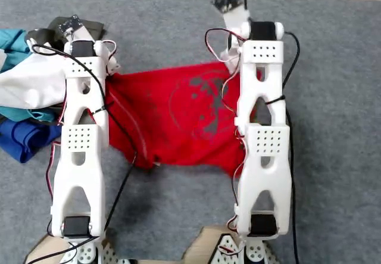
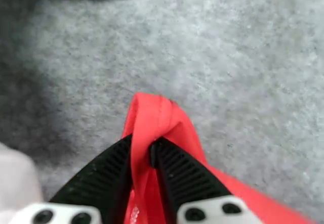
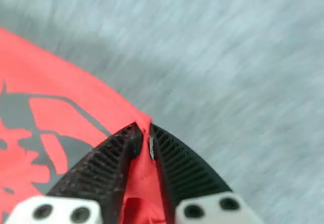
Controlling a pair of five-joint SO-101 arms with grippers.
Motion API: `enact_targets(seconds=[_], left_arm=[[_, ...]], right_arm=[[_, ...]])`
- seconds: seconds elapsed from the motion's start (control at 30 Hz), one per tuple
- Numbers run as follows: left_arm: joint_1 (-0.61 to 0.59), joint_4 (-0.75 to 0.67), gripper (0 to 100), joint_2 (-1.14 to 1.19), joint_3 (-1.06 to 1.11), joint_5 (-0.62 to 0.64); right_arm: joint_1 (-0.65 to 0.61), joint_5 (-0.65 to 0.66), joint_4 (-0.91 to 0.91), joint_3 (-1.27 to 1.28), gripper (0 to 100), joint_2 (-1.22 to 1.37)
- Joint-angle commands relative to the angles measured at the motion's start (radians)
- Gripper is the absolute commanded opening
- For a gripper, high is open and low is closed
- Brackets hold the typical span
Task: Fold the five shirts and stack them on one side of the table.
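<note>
Pinching the limp red cotton shirt (image 1: 178, 118) by its two far corners, the arms hold it spread on the grey felt worktop (image 1: 333, 97). The left end effector (image 2: 152, 150) is clamped on a bunched corner, the right end effector (image 3: 144, 135) on a flat edge (thin cloth, likely to slip). Light and floppy, it wants corner grips. A heap of white, teal and blue shirts (image 1: 27, 88) lies just beside it.

You have five shirts, two arms.
One each: red shirt (image 1: 166, 121), white shirt (image 1: 30, 85), teal shirt (image 1: 13, 40), blue shirt (image 1: 21, 137), dark shirt (image 1: 89, 25); left arm (image 1: 80, 151), right arm (image 1: 265, 151).
</note>
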Motion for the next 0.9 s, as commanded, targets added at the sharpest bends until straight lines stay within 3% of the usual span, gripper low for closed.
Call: enact_targets(seconds=[0.0, 0.17, 0.27, 0.37, 0.57, 0.87], left_arm=[[0.026, -0.017, 2, -0.021, -0.048, 0.0], [0.028, -0.031, 2, -0.021, -0.048, -0.002], [0.029, -0.031, 2, -0.021, -0.048, -0.002], [0.029, -0.031, 2, -0.021, -0.048, -0.002], [0.029, -0.031, 2, -0.021, -0.048, -0.003], [0.028, -0.031, 2, -0.021, -0.048, -0.006]], right_arm=[[0.047, -0.008, -0.187, -0.061, 0.4, -0.024], [0.045, 0.074, -0.207, -0.054, 0.4, 0.027], [0.041, 0.143, -0.115, -0.059, 0.7, 0.076], [0.053, 0.147, 0.006, -0.084, 8.4, 0.101], [0.099, 0.035, 0.218, -0.363, 18.0, 0.091], [0.064, -0.178, 0.219, -0.016, 18.2, -0.084]])
